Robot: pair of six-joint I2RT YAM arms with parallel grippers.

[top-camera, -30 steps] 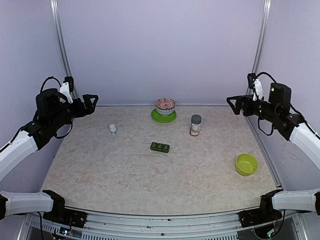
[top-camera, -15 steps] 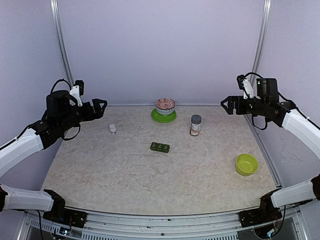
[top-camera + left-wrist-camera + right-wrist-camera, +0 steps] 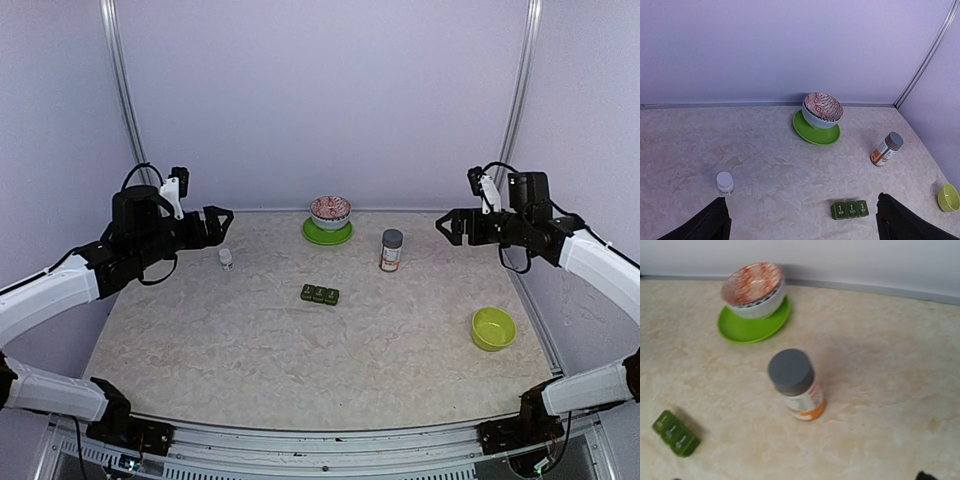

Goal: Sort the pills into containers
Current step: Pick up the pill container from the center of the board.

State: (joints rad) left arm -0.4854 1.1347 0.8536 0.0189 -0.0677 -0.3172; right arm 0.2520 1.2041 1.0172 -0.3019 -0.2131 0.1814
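I am at the approach, left gripper (image 3: 224, 217) and right gripper (image 3: 446, 225) both wide open and empty; next, I think, comes grasping the grey-capped bottle (image 3: 391, 250).

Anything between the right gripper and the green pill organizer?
Yes: the grey-capped bottle stands upright roughly on the line from the right gripper to the pill organizer, clearest in the top view.

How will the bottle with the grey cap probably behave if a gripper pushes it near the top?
The bottle stands upright, taller than wide, so a high push would likely tip it. Its round body suggests it would then roll on the table. It looks like rigid plastic, probably light.
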